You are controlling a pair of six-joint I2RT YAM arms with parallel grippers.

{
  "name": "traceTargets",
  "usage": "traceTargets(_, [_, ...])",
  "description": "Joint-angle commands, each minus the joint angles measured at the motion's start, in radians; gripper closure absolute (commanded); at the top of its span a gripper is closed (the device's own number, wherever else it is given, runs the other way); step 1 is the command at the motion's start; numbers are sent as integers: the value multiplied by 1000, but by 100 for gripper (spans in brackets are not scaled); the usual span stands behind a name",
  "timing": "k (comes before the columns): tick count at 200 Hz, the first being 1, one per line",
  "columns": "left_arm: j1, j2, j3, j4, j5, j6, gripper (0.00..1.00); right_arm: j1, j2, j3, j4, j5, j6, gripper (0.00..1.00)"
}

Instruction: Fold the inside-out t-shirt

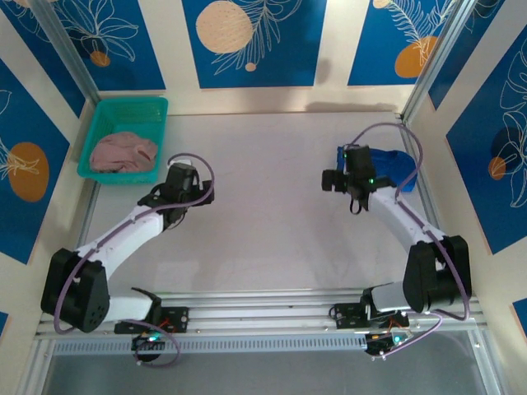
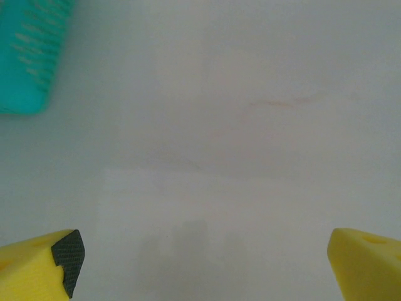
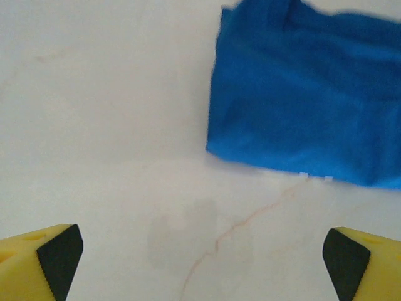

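Yellow fingertips (image 3: 44,260) sit at the two lower corners of the right wrist view. The right tool (image 3: 203,260) is spread wide, with bare counter (image 3: 94,94) between its pads and nothing in its grip. Just beyond it and off to one side lies the inside-out t-shirt (image 3: 301,106), apart from both fingers. It is a compact blue block with a straight side edge and a fairly straight near edge. Its far edge is a little rumpled, and a few white specks show along the near hem.

From above, the right tool (image 1: 346,181) hangs just beside that bundle (image 1: 391,169), which rests on the right far part of the counter (image 1: 263,214). The left tool (image 2: 203,263) is likewise fully spread and empty over plain counter (image 2: 219,125). A corner of the teal basket (image 2: 28,56) shows ahead of it. From above, this tool (image 1: 177,185) sits near the basket (image 1: 132,101), which holds the pink garment (image 1: 123,152), and well apart from the shirt.

Judging by the small, squared shape and both tools being off the cloth, the folding looks essentially finished. What may remain is tidying the uneven far edge, if that is wanted, and drawing the arms clear. Whether the layers underneath lie flat cannot be told.
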Motion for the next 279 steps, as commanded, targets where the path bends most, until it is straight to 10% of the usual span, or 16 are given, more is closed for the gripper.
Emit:
traceTargets(1, [12,-27,-81,169,-298,100,0,0,-45,-159,378,64,-28,0])
traceTargets(25, [34,20,-159,341,-379,215,0,2,-48,-345,734,69,-110,1])
traceTargets(94, [111,22,-242,638,-111,326,0,-90,48,-495,1060,-41,-123,1])
traceTargets(127, [120,-30,-277,576,-148,378,0,-113,57,-507,1086,-94,-107,1])
traceTargets(219, [231,196,-477,1153,28,449,0,-120,165,-505,1174,-114,-101,1])
traceTargets(279, [296,238,-436,1089,114,396,0,-155,162,-495,1148,-138,-64,1])
